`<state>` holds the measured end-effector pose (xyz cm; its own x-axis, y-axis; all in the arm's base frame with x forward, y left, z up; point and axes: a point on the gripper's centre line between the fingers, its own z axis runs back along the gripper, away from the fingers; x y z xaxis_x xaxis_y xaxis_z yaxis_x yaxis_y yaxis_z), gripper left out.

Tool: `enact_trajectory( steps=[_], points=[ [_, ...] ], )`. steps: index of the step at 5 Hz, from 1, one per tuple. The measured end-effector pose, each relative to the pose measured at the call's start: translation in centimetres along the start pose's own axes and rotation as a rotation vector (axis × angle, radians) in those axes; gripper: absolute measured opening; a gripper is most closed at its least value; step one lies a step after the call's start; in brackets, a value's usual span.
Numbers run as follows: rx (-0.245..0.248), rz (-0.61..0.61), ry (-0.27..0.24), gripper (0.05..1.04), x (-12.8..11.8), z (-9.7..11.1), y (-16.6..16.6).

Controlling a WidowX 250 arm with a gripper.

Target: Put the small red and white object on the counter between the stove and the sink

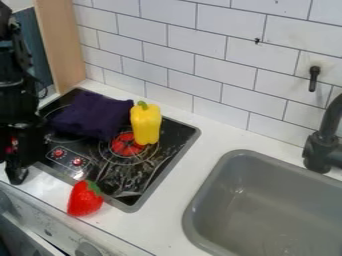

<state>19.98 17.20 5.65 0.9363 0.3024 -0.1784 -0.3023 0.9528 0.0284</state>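
Note:
My black gripper [18,167] hangs at the left side of the view, over the counter's front edge just left of the stove. What it might hold cannot be made out. To its right, a red strawberry [85,199] with a green top rests at the stove's front corner. A yellow bell pepper [145,123] with a green stem stands on the black stove [152,172], by the red burner. Beside the pepper, a dark purple cloth [92,114] lies folded in a heap over the back left of the stove.
A grey sink [195,210] is set in the white counter [224,135] at the right, with a dark faucet [320,150] behind it. White wall tiles [194,37] run along the back. Knobs [87,249] line the front below the counter.

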Motion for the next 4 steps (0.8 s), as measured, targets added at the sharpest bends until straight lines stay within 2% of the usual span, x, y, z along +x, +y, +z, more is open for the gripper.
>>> enact_trajectory(
  steps=[1,2,3,4],
  points=[
    [0.016,0.021,0.017,0.377,0.0,-0.5,0.3],
    [0.036,0.025,0.022,0.343,0.0,-0.5,0.5],
    [0.006,-0.111,0.014,0.343,-0.8,2.3,-3.1],
    [-0.049,-0.241,-0.050,0.343,-2.1,6.0,-7.4]
  ],
)
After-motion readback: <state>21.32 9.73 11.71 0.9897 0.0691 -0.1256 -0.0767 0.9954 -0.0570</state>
